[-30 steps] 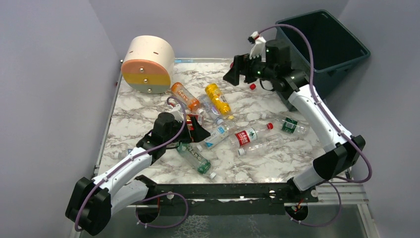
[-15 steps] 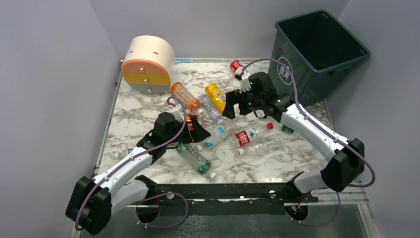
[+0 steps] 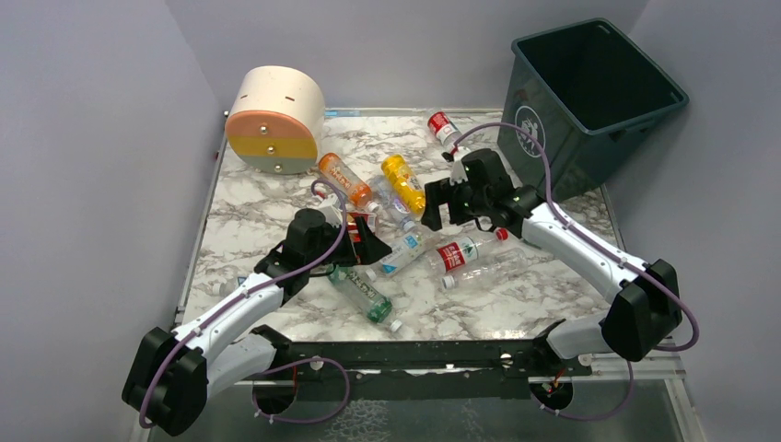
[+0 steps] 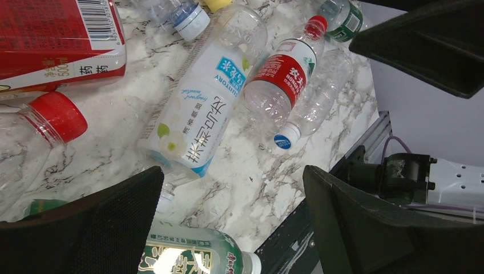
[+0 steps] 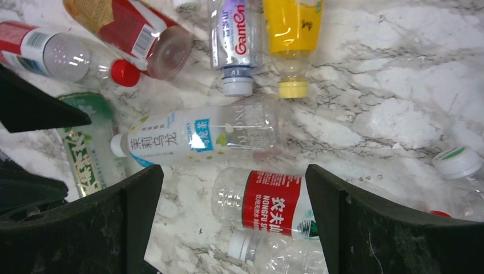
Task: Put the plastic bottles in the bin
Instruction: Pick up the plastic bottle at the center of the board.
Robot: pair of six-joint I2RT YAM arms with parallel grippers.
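The plastic bottles (image 3: 405, 184) look light, thin-walled and slippery, so with your left gripper (image 4: 228, 191) and right gripper (image 5: 234, 191) both spread wide and empty, pinch the red-labelled bottle (image 5: 271, 202) across its middle.

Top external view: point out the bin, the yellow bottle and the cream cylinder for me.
bin (image 3: 557, 129), top external view, on its outer side wall below the rim.
yellow bottle (image 3: 404, 182), top external view, on the middle of its body.
cream cylinder (image 3: 281, 97), top external view, on its curved cream side.
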